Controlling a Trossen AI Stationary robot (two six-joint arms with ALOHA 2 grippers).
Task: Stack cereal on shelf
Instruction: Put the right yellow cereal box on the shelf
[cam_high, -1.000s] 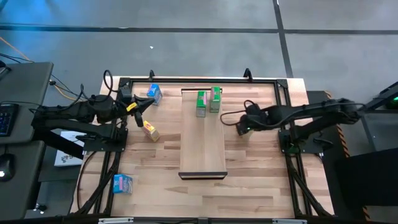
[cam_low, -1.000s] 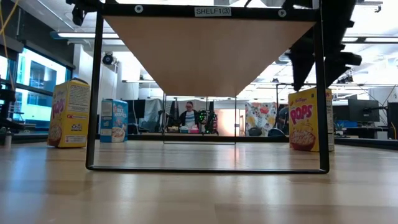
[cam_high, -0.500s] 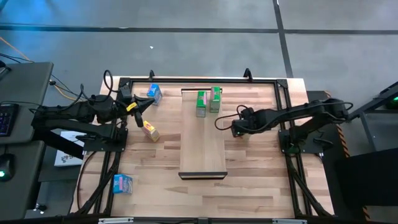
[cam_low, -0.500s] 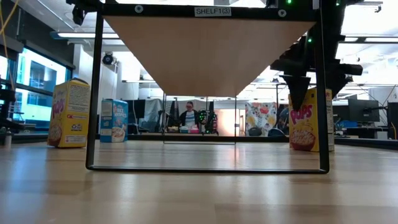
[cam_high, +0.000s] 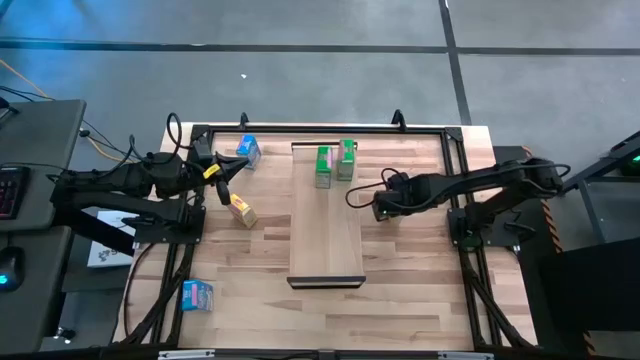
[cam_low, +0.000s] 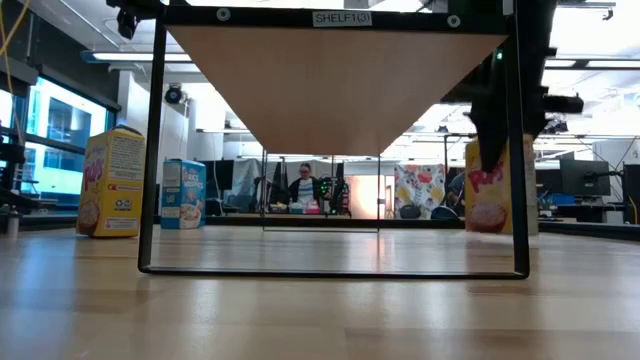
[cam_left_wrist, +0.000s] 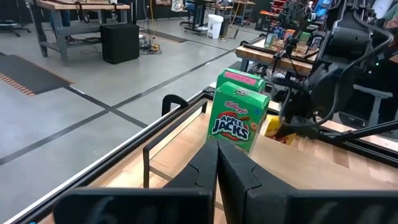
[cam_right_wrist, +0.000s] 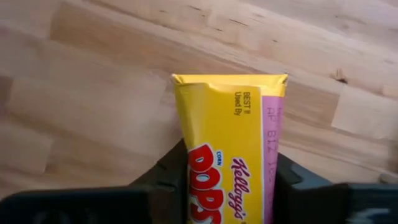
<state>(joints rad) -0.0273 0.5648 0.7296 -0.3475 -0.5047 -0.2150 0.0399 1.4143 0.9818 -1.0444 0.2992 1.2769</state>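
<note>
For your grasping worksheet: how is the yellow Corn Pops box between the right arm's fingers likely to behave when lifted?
The yellow Corn Pops box is printed cardboard, so probably light and fairly stiff, though a hard squeeze might dent it. It stands tall and narrow, so it could tip if nudged. The right end effector grips its broad faces, which looks stable.

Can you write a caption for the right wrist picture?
Right tool closed on a yellow printed cardboard cereal box above the striped wooden tabletop.

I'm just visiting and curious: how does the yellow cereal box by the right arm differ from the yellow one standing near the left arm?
The yellow Pops box stands upright on the table, right of the shelf; the other yellow box also stands upright, but askew, left of it. The right gripper has its fingers against the Pops box's sides; the left gripper, shut, is beside the other box, not holding it. Both are small, yellow, and still off the shelf.
</note>
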